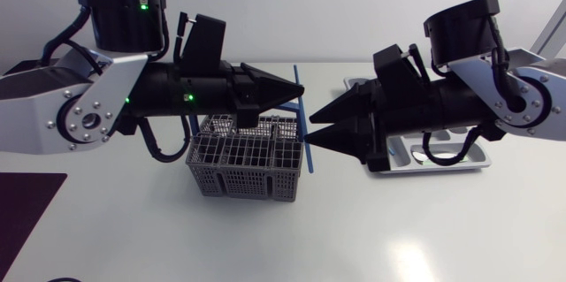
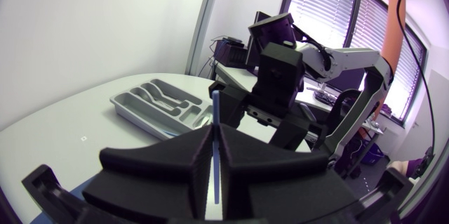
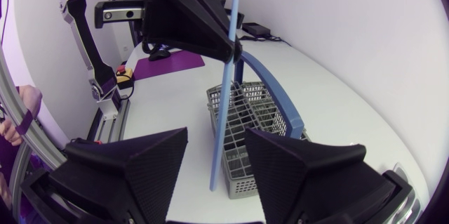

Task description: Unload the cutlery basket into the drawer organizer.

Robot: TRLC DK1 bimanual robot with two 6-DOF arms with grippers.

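1. Left jaws grip a thin blue utensil [image 1: 309, 160], upright above the cutlery basket [image 1: 243, 165] on the counter [image 1: 442, 229].
2. Right jaws gape open, flanking the utensil.
3. Drawer organizer [image 1: 447, 156] lies beneath the right arm.

We list: one smooth white table [image 1: 460, 220] with a rounded edge; one flat dark purple mat [image 1: 26, 207] lying on it at our left side; one soft patch of reflected light [image 1: 409, 260] on its glossy surface.

White table [image 1: 398, 229] with grey cutlery basket [image 1: 243, 163], drawer organizer [image 1: 469, 162], dark purple mat [image 1: 26, 220]
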